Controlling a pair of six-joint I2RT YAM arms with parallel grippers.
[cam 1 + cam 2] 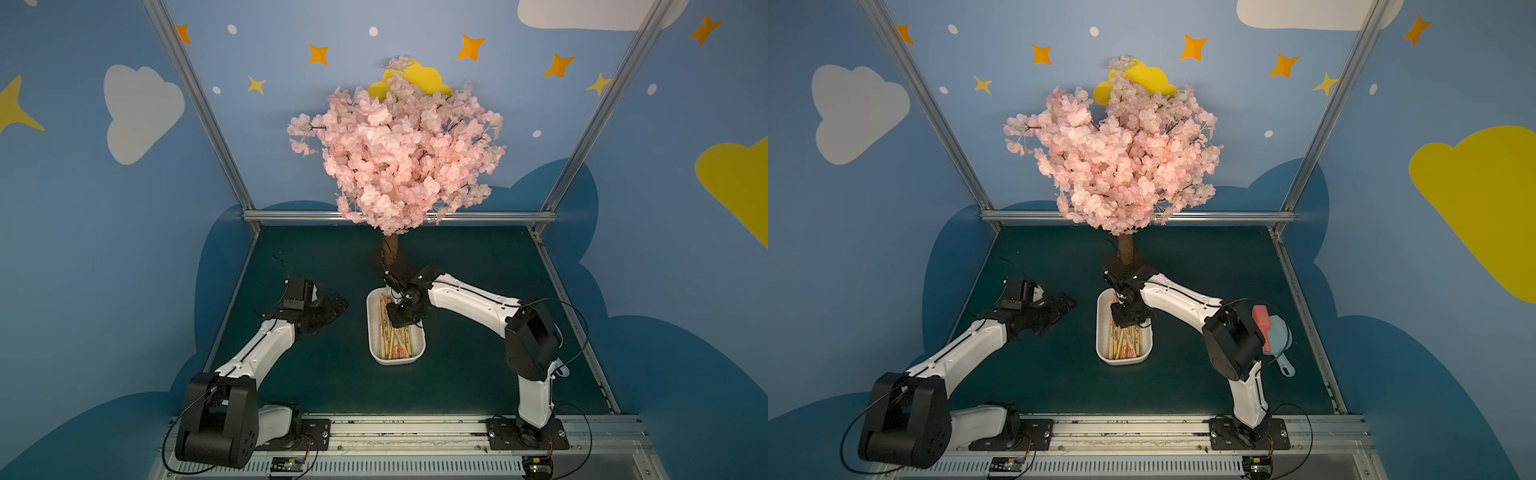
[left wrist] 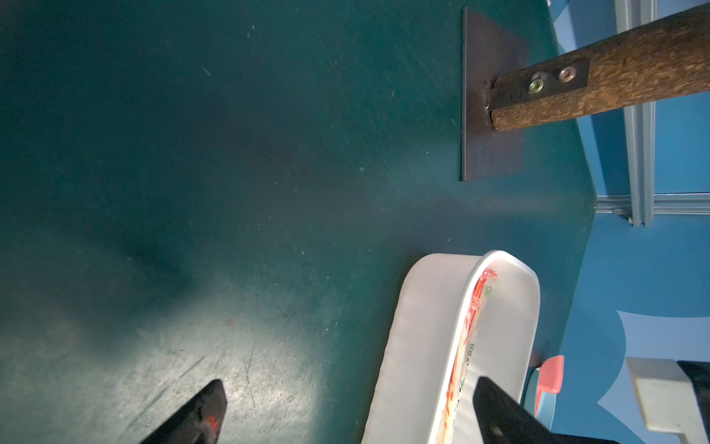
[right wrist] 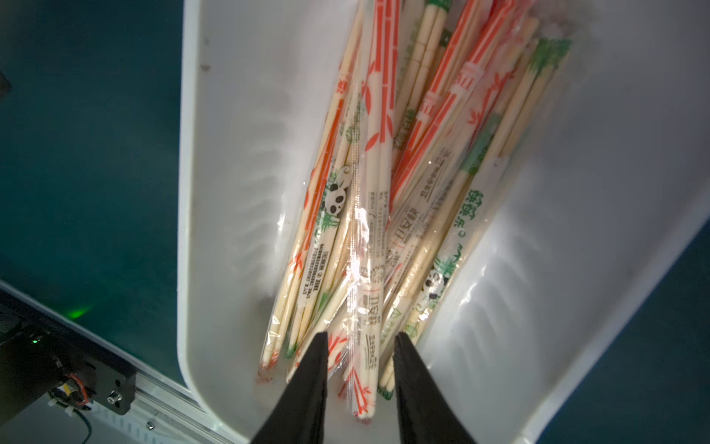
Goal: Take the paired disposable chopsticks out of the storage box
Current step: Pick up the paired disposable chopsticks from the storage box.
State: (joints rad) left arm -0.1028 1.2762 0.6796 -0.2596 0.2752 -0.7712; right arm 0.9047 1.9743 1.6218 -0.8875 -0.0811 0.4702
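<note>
The sleeved pale-wood chopstick pairs are seen in the shallow white plastic storage box; one is straddled by the part-open right claw — nothing gripped yet; overlapping slick sleeves could be pinched together or slip; the left claw is held wide open.

Dim overall, glossy glare, wide-angle edge distortion

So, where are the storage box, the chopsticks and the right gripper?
storage box (image 1: 395,360): in a top view, near rim.
paired disposable chopsticks (image 3: 378,115): right wrist view, orange-printed sleeve.
right gripper (image 3: 361,335): right wrist view, midway between fingertips.
</note>
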